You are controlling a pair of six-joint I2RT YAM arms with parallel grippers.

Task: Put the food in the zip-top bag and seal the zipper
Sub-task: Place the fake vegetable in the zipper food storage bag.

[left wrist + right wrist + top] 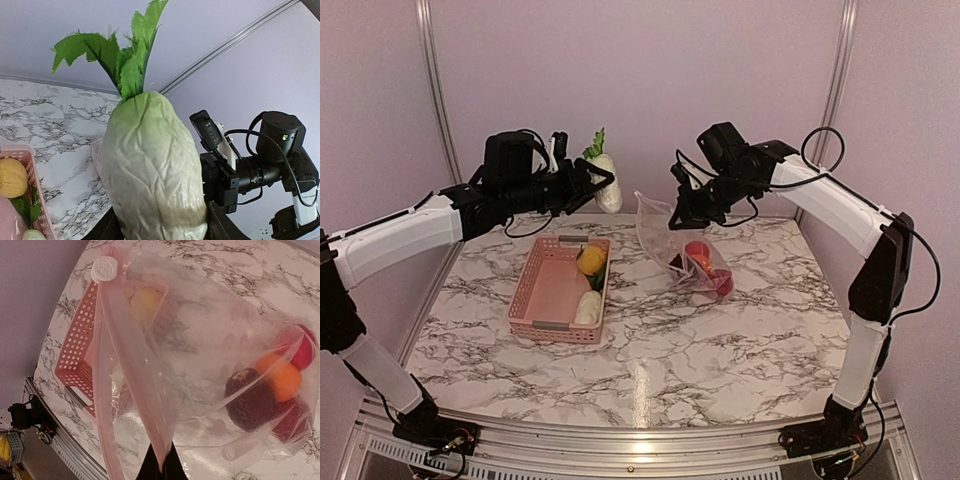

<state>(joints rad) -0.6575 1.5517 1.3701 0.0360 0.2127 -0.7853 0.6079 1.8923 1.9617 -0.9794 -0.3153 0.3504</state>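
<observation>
White vegetable (pixel 150 170) — in left gripper (pixel 590 184), zip-top bag (pixel 200 335) pinched in right gripper (pixel 160 467)

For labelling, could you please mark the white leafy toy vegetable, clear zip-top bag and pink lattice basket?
White leafy toy vegetable (pixel 150 170): left wrist view, white body.
Clear plastic zip-top bag (pixel 215 330): right wrist view, side wall.
Pink plastic lattice basket (pixel 552 328): top external view, near wall.

Lying across the view, a white marble-veined table (pixel 720 340); bearing a pink lattice basket (pixel 555 330) left of centre; also carrying the sagging lower end of a clear zip-top bag (pixel 655 225), right of the basket, apart.
</observation>
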